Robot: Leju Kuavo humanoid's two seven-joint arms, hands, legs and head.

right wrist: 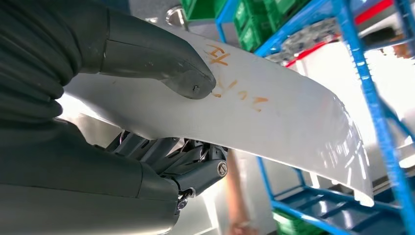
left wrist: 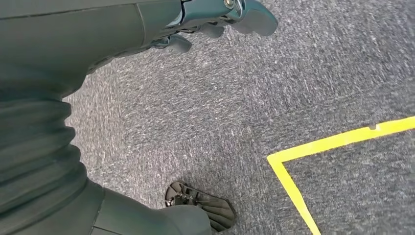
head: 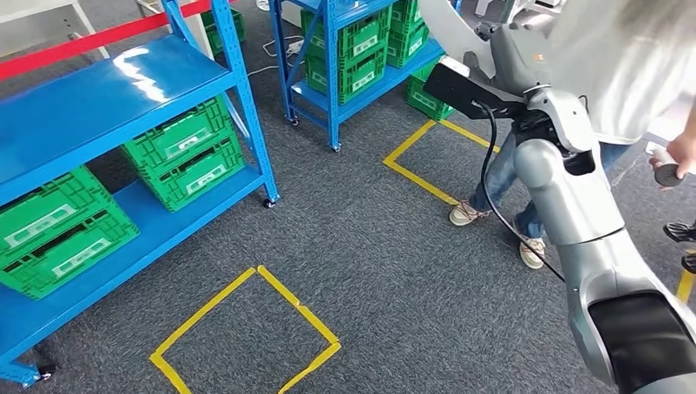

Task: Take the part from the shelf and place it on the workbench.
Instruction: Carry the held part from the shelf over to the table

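The part [right wrist: 274, 112] is a long, curved white panel with orange writing on it. My right hand [right wrist: 161, 117] grips it, thumb [right wrist: 161, 63] pressed on the upper face and dark fingers [right wrist: 191, 161] beneath. In the head view my right arm [head: 566, 197] is raised at the right, and the white part [head: 447, 33] sticks out near the top edge beside the right hand [head: 505, 49]. My left hand [left wrist: 215, 22] hangs over grey carpet, its fingers apart and holding nothing.
A blue shelf [head: 107, 90] with green crates [head: 185, 152] stands at the left; a second blue shelf [head: 328, 74] is behind. A person in a white top [head: 624, 57] stands close at my right, holding a small device [head: 666, 172]. Yellow tape squares [head: 246, 328] mark the carpet.
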